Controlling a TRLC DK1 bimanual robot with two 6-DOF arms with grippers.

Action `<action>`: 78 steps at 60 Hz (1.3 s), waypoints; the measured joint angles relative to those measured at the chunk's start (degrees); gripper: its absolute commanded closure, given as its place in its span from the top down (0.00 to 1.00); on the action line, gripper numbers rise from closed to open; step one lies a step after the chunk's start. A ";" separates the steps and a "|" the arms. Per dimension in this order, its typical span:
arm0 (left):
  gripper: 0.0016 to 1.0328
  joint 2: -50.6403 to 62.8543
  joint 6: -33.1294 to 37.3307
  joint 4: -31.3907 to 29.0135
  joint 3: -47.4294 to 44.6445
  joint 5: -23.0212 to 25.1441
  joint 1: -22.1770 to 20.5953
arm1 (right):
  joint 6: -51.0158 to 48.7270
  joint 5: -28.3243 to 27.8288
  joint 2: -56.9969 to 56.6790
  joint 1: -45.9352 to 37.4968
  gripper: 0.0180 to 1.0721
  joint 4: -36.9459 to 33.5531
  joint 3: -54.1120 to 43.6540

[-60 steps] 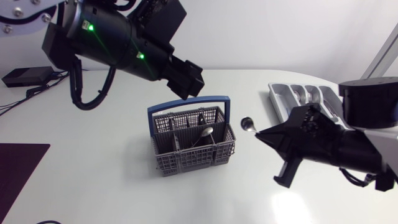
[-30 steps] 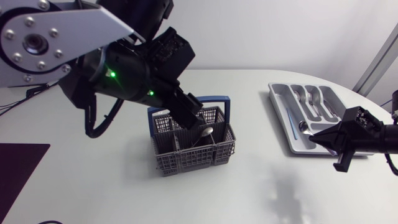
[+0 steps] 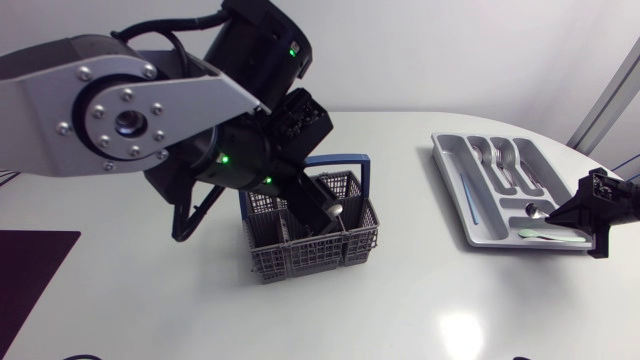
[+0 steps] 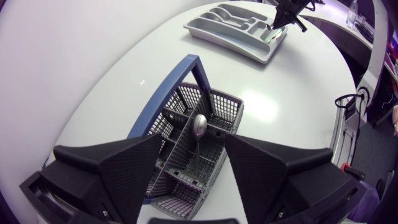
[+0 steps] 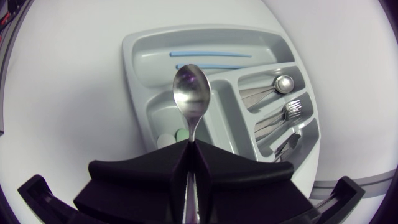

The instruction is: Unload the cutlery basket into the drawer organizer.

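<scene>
From overhead, the cutlery basket (image 3: 300, 262) sits mid-counter with the drawer organizer (image 3: 447, 160) well apart at its 3 o'clock. The left tool (image 3: 325, 212) hangs over the basket, and the right tool (image 3: 582, 214) hovers at the organizer's 4 o'clock corner. In the left wrist view, that tool's fingers stand wide, and a standing spoon (image 4: 198, 126) rises bowl-up at its 12 o'clock, untouched. In the right wrist view, the right tool is clamped on a held spoon (image 5: 191, 93) whose long axis points to 12 o'clock above the organizer. The stored spoons (image 5: 281, 83) lie at its bowl's 2 o'clock, so a sideways shift likely precedes release.
</scene>
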 measured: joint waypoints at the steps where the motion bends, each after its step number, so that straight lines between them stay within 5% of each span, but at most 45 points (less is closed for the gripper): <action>1: 0.69 0.13 0.00 0.00 -0.07 -0.09 0.02 | -0.57 0.76 0.48 0.00 0.12 -0.02 0.44; 14: 0.69 1.05 0.02 0.79 -0.17 -0.63 -0.68 | -3.43 5.16 3.63 0.35 0.15 1.99 1.33; 24: 0.69 1.70 0.20 1.01 -0.17 -1.92 -1.49 | -3.58 7.04 4.39 1.16 0.28 9.25 -0.20; 39: 0.69 -0.11 1.27 1.07 -2.91 -2.32 -1.31 | 0.31 4.59 -0.85 1.53 0.40 6.67 -3.78; 54: 0.69 -6.67 2.73 3.04 -9.75 -2.51 0.63 | 23.54 0.90 -17.94 13.55 0.43 -10.01 -3.39; 78: 0.69 -13.40 7.23 8.22 -21.18 -2.51 4.31 | 76.52 2.21 -29.03 49.05 0.43 -9.29 -3.63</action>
